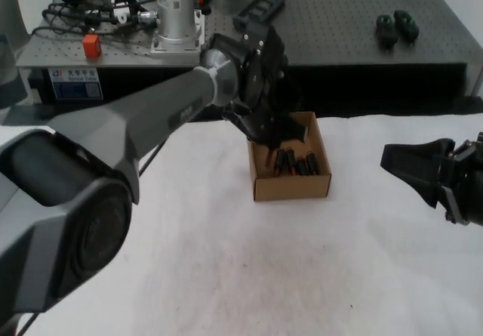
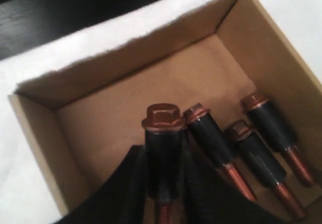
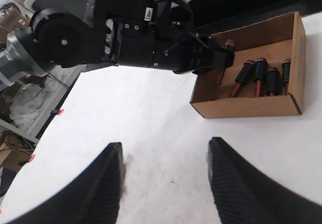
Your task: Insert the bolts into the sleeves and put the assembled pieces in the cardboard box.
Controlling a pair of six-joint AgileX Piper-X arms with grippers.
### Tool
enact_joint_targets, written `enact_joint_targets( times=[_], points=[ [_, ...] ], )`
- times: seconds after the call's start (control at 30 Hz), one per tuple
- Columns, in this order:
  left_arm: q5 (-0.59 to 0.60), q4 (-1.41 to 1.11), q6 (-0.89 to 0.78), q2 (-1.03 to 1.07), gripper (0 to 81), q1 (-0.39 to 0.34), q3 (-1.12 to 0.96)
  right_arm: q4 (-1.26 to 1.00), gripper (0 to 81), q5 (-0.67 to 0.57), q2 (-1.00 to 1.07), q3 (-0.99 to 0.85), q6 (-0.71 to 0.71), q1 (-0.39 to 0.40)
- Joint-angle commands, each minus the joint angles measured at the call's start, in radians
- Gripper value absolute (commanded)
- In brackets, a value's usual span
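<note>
Bolt [image 2: 162, 117] in sleeve [image 2: 162, 158] held over box [image 2: 100, 73].
Left gripper [image 2: 163, 189] clamps the sleeve above the box floor, beside finished pieces [image 2: 261, 133] lying there; right gripper [image 3: 165, 183] hangs wide open over white cloth [image 3: 151, 128].

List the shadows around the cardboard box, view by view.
High view: the left tool hangs over the cardboard box, darkening its far end. Left wrist view: one inner wall lies in shade, the floor lit around the held assembled piece. Right wrist view: the box's outer wall is evenly lit.
</note>
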Motion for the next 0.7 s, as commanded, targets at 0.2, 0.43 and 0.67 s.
enact_joint_targets(
  times=[0.2, 0.43, 0.67],
  points=[
    [-0.008, 0.088, 0.019, -0.005, 22.0, -0.011, -0.022, -0.004, 38.6, 0.003, -0.009, -0.002, -0.015, -0.006],
    [-0.01, 0.154, 0.004, -0.061, 30.3, -0.011, -0.022, -0.004, 38.6, 0.003, -0.009, -0.002, -0.015, -0.006],
    [-0.143, 0.249, 0.097, -0.271, 0.8, -0.003, 0.056, -0.004, 32.6, -0.077, -0.009, -0.002, -0.015, -0.006]
  ],
)
